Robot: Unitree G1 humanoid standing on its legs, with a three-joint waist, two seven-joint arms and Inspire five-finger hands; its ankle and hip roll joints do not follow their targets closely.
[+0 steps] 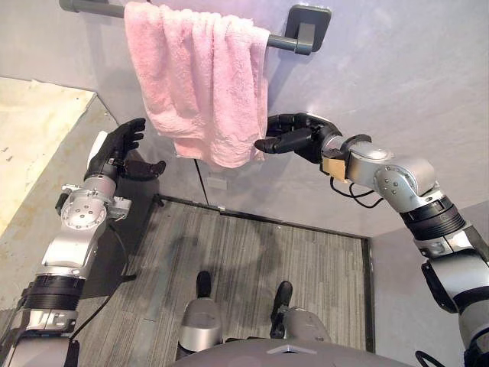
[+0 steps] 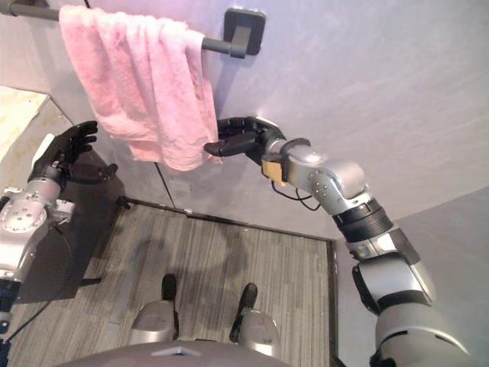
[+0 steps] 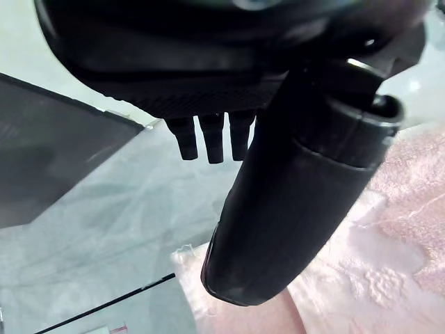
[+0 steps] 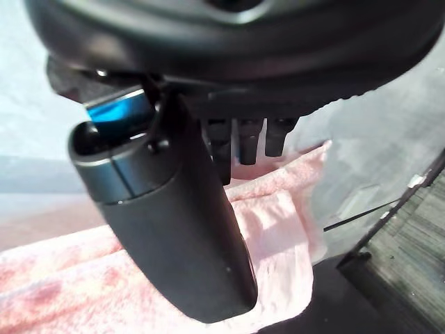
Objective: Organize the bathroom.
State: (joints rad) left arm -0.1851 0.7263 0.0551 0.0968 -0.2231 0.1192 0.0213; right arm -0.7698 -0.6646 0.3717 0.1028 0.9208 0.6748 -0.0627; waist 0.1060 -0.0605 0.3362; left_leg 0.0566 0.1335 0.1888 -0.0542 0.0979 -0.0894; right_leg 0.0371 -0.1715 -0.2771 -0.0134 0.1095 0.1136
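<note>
A pink towel [image 1: 199, 84] hangs bunched over a grey wall bar [image 1: 284, 43], its lower edge loose and uneven. My right hand [image 1: 294, 138] is at the towel's lower right edge. Its fingers are nearly straight and their tips touch the cloth without closing on it. The right wrist view shows the thumb [image 4: 174, 229] extended in front of the towel [image 4: 62, 278]. My left hand [image 1: 114, 149] is raised just left of the towel's lower part, open with thumb spread, and apart from the cloth. Towel [image 3: 375, 264] shows past the thumb in the left wrist view.
The bar ends in a dark square bracket [image 1: 309, 23] on the grey wall [image 1: 397, 84]. Below lies a grey plank floor [image 1: 252, 267] bordered by a dark strip [image 1: 368, 290]. A beige surface [image 1: 30, 130] and a dark panel [image 1: 141, 222] are at the left.
</note>
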